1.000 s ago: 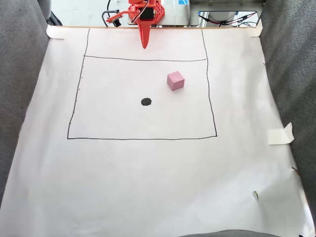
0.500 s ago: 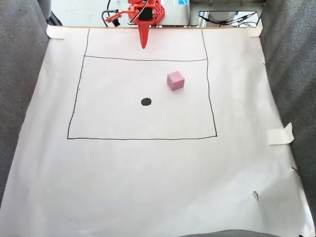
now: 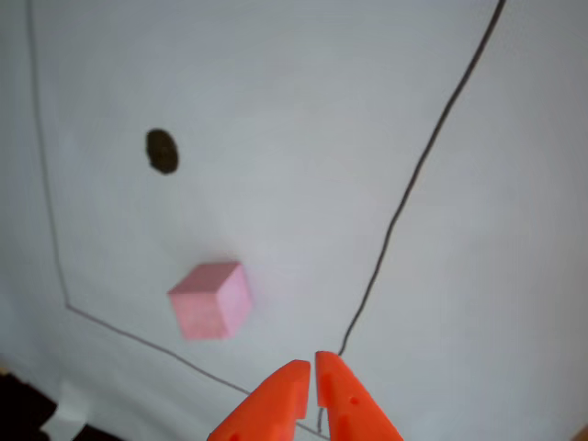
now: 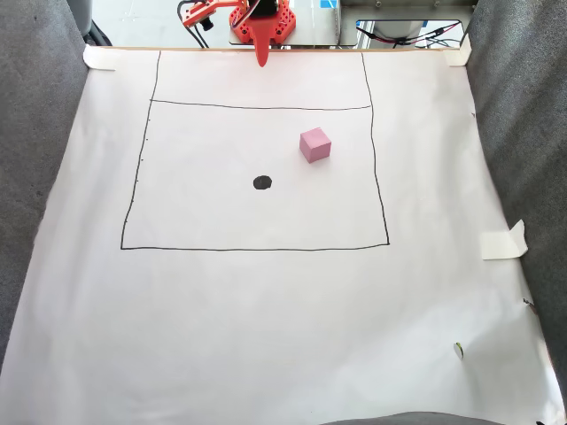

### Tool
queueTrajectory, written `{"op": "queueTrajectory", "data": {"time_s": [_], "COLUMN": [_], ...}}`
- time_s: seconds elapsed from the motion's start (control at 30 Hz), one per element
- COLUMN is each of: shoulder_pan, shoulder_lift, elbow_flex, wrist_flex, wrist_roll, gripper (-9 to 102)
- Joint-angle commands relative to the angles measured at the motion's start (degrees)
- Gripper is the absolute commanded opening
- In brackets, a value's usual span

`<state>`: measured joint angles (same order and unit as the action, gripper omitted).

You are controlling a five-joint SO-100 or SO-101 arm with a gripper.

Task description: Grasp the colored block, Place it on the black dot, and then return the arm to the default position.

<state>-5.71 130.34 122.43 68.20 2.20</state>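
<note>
The pink colored block (image 4: 314, 144) rests on the white paper inside the drawn rectangle, up and to the right of the black dot (image 4: 262, 182) in the fixed view. The orange arm hangs at the paper's top edge, well clear of the block, and its gripper (image 4: 262, 62) points down with the jaws together. In the other view, the gripper (image 3: 310, 368) pokes in from the bottom edge, shut and holding nothing. There the block (image 3: 211, 300) lies to its upper left, and the black dot (image 3: 162, 151) sits farther up the paper.
A thin black rectangle outline (image 4: 255, 249) frames the work area on the white paper (image 4: 266, 336). Grey fabric (image 4: 35, 133) borders both sides. A tape tab (image 4: 503, 240) sticks up at the right edge. Cables and equipment (image 4: 407, 34) sit behind the paper's top edge.
The arm has drawn back toward the top edge, so the gripper tip sits higher in the fixed view. Block and dot have not moved.
</note>
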Motion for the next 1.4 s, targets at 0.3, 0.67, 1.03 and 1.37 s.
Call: {"op": "queueTrajectory", "data": {"time_s": [0.3,0.67,1.03,1.37], "shoulder_pan": [-7.29,-11.87,-13.45,-14.59], "shoulder_lift": [-31.73,-49.04,-57.83,-60.21], "elbow_flex": [-28.39,-45.09,-58.01,-58.01], "wrist_flex": [4.22,6.59,12.39,10.90], "wrist_roll": [5.36,4.13,0.88,-1.14], "gripper": [0,0,0,0]}}
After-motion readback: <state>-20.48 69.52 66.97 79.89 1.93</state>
